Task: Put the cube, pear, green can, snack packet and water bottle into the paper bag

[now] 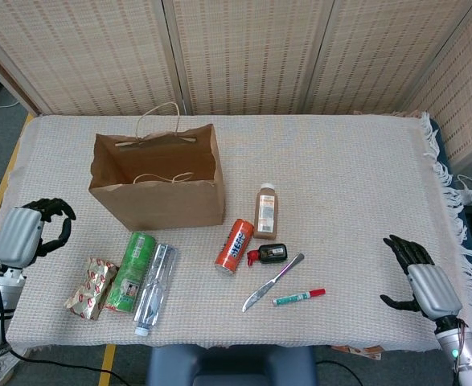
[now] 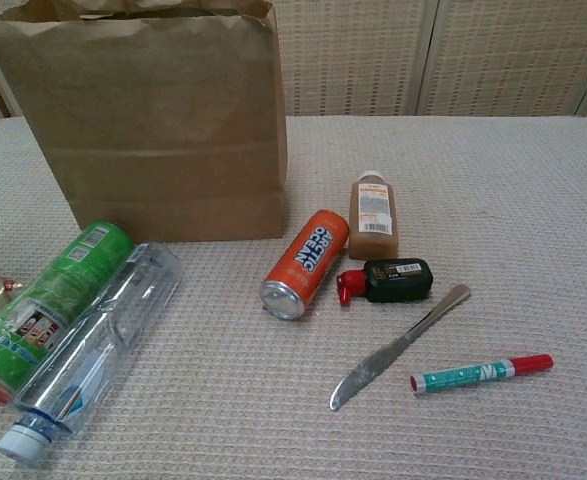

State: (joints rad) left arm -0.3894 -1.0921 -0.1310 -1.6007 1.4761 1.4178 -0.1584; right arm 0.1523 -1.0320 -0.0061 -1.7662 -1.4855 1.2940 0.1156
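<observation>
left hand (image 1: 22, 233) at the table's left edge, fingers curled in, holding nothing. right hand (image 1: 424, 281) near the right front corner, fingers apart, nothing in it. neither hand shows in the chest view.

paper bag (image 1: 159, 181) stands upright and open toward the back left of the table (image 1: 340, 177); what's inside can't be made out, so cube and pear aren't visible. snack packet (image 1: 91, 287) lies nearest the left hand, close to the front left corner, green can (image 1: 131, 271) touching it on the right, water bottle (image 1: 155, 288) lying against the can, cap toward the front edge. in the chest view the packet is cut off at the frame edge.

orange can (image 1: 234, 245), brown bottle (image 1: 266, 211), small black bottle (image 1: 268, 254), knife (image 1: 272, 283) and marker (image 1: 298, 297) cluster mid-table near the front. wide bare cloth between that cluster and the right hand, and along the back edge.
</observation>
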